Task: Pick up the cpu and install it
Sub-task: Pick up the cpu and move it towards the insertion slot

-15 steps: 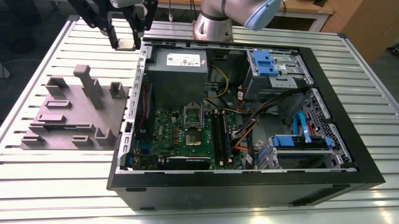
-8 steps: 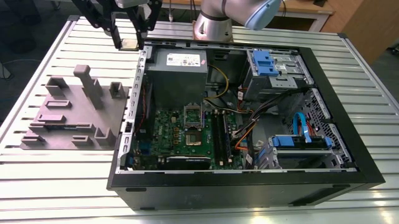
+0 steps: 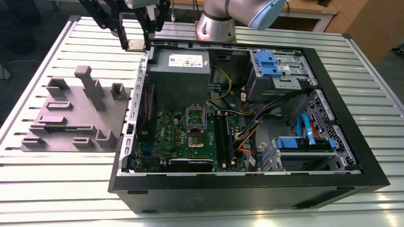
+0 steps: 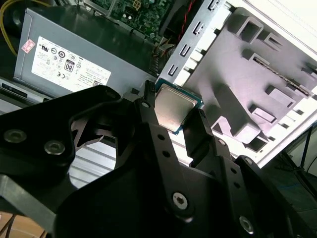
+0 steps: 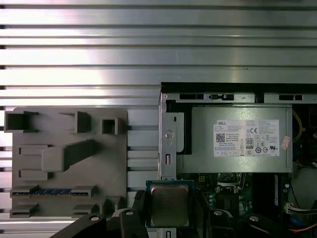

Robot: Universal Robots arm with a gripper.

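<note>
The cpu is a small flat square chip with a silver metal top and a thin green edge. It hangs between the black fingers of my gripper, which is shut on it, up in the air beside the case's far corner on the exterior view's left. In both wrist views the cpu sits clamped between the fingertips. The open computer case lies on the table with its green motherboard exposed; the socket is below and to the exterior view's right of the chip.
A grey plastic fixture with upright blocks stands on the slatted metal table at the exterior view's left of the case. The grey power supply with a white label fills the case's far corner. Drive cages, blue clips and cables crowd the right side.
</note>
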